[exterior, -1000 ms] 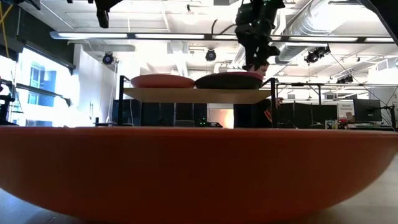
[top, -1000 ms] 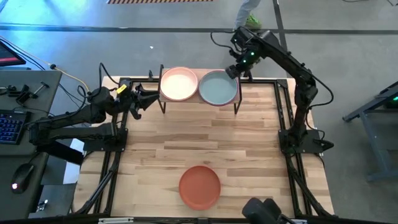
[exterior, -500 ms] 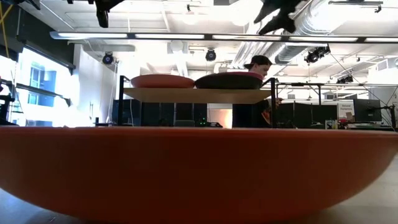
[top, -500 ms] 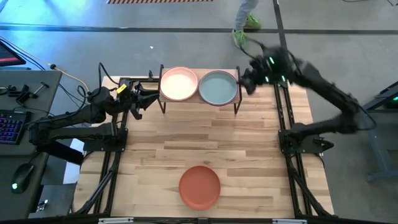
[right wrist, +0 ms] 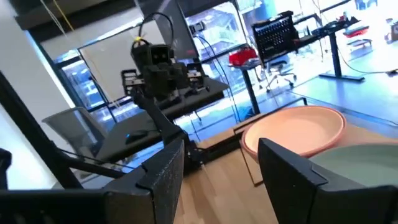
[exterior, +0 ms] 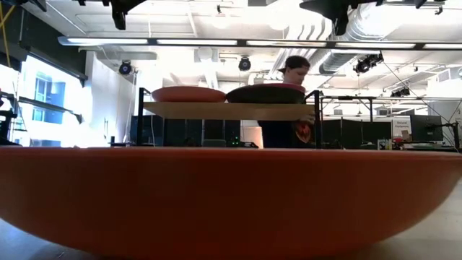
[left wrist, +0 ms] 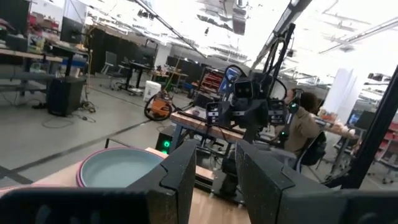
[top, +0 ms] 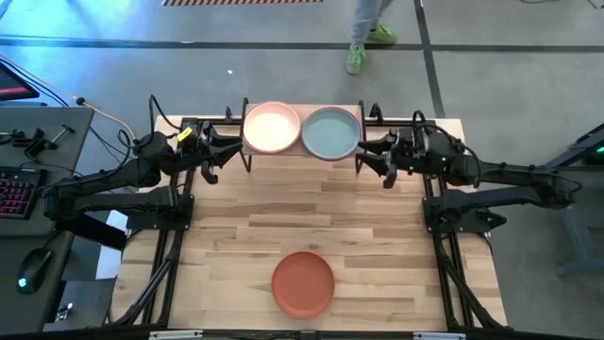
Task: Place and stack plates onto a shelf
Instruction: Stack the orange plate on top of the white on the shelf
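The shelf (top: 302, 151) stands at the table's far edge. Two plate stacks rest on its board (exterior: 231, 110). The left stack is topped by a pale pink plate (top: 272, 127) (right wrist: 298, 130). The right one is topped by a pale teal plate (top: 331, 133) (left wrist: 118, 171), with a magenta rim showing under it. An orange-red plate (top: 303, 283) lies alone near the table's near edge and fills the low view (exterior: 231, 195). My left gripper (top: 219, 149) (left wrist: 214, 177) hovers open off the shelf's left end. My right gripper (top: 370, 156) (right wrist: 217, 180) hovers open off its right end. Each points at the shelf.
The slatted tabletop (top: 302, 217) lies bare between the shelf and the orange-red plate. Black frame rails (top: 175, 236) run along both table sides. A person (exterior: 292, 101) stands on the floor beyond the far edge. A desk with a keyboard (top: 19, 189) stands left of the table.
My right gripper has left the far right rim of the teal-topped stack. It swung out toward the table's right edge, then came nearer, and now points level at the shelf's right end. The plates have stayed put. A person has stayed standing behind the table.
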Tool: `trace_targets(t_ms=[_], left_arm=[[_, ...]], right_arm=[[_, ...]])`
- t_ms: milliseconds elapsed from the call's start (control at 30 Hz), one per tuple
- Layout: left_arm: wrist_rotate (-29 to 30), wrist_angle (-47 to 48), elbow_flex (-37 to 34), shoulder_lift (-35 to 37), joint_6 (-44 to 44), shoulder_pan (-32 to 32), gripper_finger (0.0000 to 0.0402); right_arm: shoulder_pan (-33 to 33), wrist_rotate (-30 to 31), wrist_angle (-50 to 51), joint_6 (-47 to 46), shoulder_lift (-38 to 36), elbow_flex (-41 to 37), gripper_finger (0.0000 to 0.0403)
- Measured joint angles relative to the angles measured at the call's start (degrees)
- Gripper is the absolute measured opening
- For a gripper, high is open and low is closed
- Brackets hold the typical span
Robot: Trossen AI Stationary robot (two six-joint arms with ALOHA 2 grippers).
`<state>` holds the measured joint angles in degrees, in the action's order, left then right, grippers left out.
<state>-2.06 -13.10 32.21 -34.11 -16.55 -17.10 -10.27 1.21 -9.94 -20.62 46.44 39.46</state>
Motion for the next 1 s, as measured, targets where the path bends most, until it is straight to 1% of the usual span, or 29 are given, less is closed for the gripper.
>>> trace_targets(t_ms=[100,200,267,333,367,467,533,600,700,767,833,900,1000], left_arm=[[-0.5,0.6,0.3,-1.2,-5.5,0.5,0.0104],[-7.3,9.9,4.5,-6.1,-9.0,4.4,0.0104],[-9.4,18.8,8.1,-11.2,-10.7,9.7,0.0102],[-9.1,26.6,10.8,-16.3,-12.8,15.6,0.0098],[-9.1,28.6,11.7,-18.9,-15.0,18.8,0.0095],[-8.9,30.0,12.3,-26.2,-24.1,28.2,0.0087],[-6.1,29.9,12.2,-31.2,-29.5,33.7,0.0082],[-1.1,29.7,12.2,-35.2,-35.7,38.3,0.0078],[8.4,28.5,12.2,-41.1,-48.2,43.1,0.0076],[12.2,25.0,12.2,-44.5,-55.2,45.1,0.0076],[13.6,21.6,12.2,-47.5,-60.3,46.4,0.0076],[13.6,19.0,12.2,-50.7,-63.8,47.0,0.0076],[13.2,18.4,12.3,-54.9,-69.5,46.8,0.0076]], right_arm=[[0.1,0.1,1.1,-0.1,0.2,0.7,0.0191],[0.1,0.2,1.1,-0.3,0.1,1.7,0.0191],[0.1,0.1,1.7,0.0,0.1,2.2,0.0191],[0.1,0.1,2.2,0.1,0.1,2.6,0.0191],[0.1,0.1,2.5,0.1,0.0,2.6,0.0191],[0.1,0.1,4.5,0.1,0.0,2.6,0.0191],[0.1,0.1,6.3,0.1,0.0,2.6,0.0191],[0.1,0.1,7.9,0.1,0.1,2.6,0.0191],[0.1,0.1,11.1,0.1,0.1,2.6,0.0191],[0.1,0.1,12.8,0.1,0.1,2.6,0.0191],[0.1,0.1,14.1,0.1,0.1,2.6,0.0191],[0.1,0.1,14.5,0.1,0.1,2.6,0.0191],[0.1,0.1,14.7,0.1,0.1,2.6,0.0191]])
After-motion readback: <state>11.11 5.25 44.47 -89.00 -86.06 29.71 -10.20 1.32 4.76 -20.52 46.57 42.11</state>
